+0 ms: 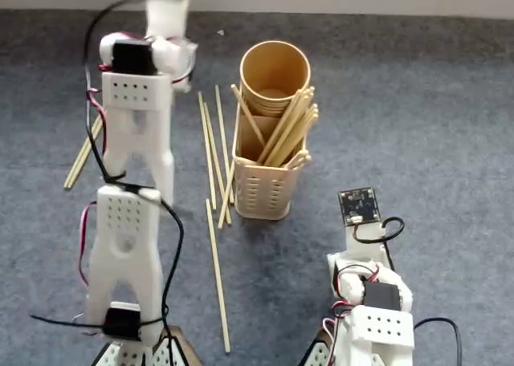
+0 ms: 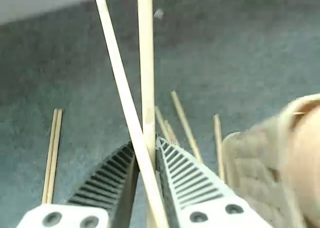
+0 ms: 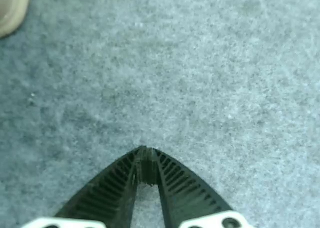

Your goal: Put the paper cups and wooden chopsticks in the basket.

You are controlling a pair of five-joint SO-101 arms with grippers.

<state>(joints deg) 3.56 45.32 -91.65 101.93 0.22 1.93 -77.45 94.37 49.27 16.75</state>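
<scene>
Overhead view looking down, close wrist views, basket shared

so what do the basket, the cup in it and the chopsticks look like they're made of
The basket looks like moulded plastic, cream and matte: thin walls with rows of slots. The cup standing in it looks like paper, tan, with a rolled rim. The chopsticks look like bare pale wood or bamboo, no gloss; which, I can't tell.
</scene>
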